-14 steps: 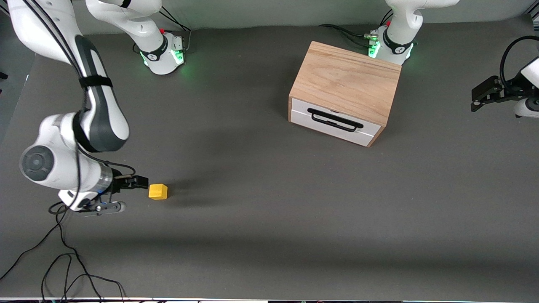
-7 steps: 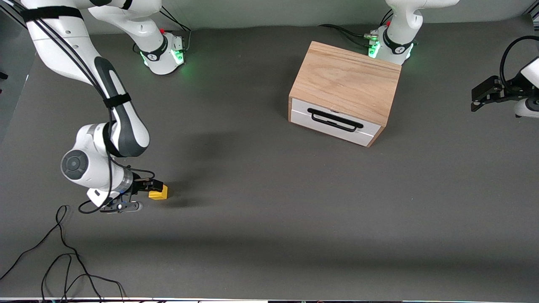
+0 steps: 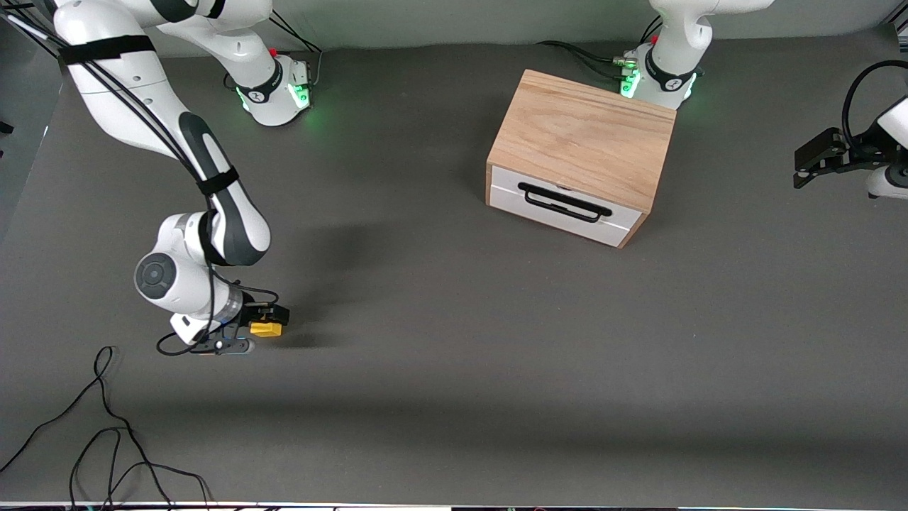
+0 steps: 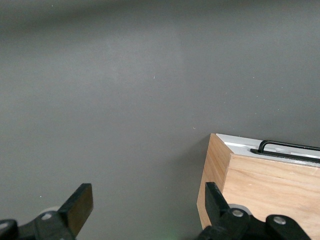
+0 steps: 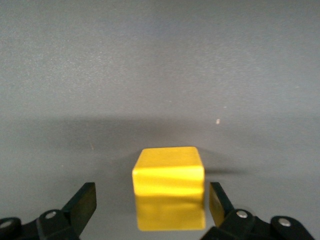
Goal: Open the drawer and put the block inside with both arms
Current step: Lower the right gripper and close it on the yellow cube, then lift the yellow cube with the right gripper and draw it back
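Straddling the block (image 3: 267,328) with my right gripper (image 3: 264,321), lower left of the front view, low over the worktop (image 3: 454,341). Right fingers (image 5: 82,202) spread wide, one on each side of the yellow cube with a gap on both sides, not touching it. Block sits flat on the worktop, toward the right arm's end, well apart from the drawer box and nearer the front camera than it. In the right wrist view the cube (image 5: 168,170) is between the fingertips, nearer the right-hand one, top face and one side face showing.

Drawer (image 3: 564,206) shut: white front flush in the oak box (image 3: 583,135), black bar handle (image 3: 564,201) across it. Box stands upper right of centre in the front view, just in front of the left arm's base (image 3: 660,74), turned a little askew to the worktop edge.

Left gripper (image 3: 816,157) waits at the right edge of the front view, up in the air, fingers (image 4: 80,207) apart and holding nothing. Left wrist view shows a corner of the box (image 4: 260,185) and part of the handle (image 4: 287,146) past the fingertips.

Loose black cable (image 3: 106,433) lies on the worktop at lower left.
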Available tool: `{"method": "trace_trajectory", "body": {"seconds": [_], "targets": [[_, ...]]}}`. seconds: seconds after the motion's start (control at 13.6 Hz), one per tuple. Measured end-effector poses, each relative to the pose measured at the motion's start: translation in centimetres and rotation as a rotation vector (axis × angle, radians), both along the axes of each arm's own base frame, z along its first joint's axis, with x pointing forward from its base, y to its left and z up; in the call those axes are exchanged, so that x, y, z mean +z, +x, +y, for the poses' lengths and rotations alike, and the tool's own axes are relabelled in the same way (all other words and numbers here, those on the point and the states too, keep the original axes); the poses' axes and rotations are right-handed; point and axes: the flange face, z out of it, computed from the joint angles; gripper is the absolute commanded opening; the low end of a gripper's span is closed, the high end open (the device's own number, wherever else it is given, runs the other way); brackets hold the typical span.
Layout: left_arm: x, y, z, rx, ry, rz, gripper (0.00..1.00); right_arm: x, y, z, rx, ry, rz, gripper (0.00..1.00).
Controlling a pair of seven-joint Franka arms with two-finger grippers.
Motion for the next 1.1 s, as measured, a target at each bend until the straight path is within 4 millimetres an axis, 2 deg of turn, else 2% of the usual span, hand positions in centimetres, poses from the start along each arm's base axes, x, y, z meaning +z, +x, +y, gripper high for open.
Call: {"method": "trace_trajectory", "body": {"seconds": [0.29,0.51,0.59,0.73,0.88,0.96,1.1], "targets": [[0.0,0.0,0.0,0.0,0.0,0.0,1.0,-1.6,0.1,-0.1,-0.006,-0.005,-0.024,1.0],[0.0,0.0,0.0,0.0,0.0,0.0,1.0,-1.7,0.2,-0.4,-0.011,-0.008,-0.027,1.0],[0.0,0.0,0.0,0.0,0.0,0.0,1.0,-1.7,0.2,-0.4,-0.011,-0.008,-0.027,0.91],[0.0,0.0,0.0,-0.001,0.0,0.0,1.0,-1.6,0.2,-0.4,-0.011,-0.008,-0.028,0.51],[0.0,0.0,-0.1,-0.002,0.0,0.0,1.0,-1.6,0.3,-0.4,-0.012,-0.008,-0.03,0.3],[0.0,0.0,-0.1,-0.002,0.0,0.0,1.0,-1.5,0.4,-0.5,-0.012,-0.008,-0.032,0.23],[0.0,0.0,-0.1,-0.002,0.0,0.0,1.0,-1.5,0.4,-0.5,-0.012,-0.008,-0.033,0.22]]}}
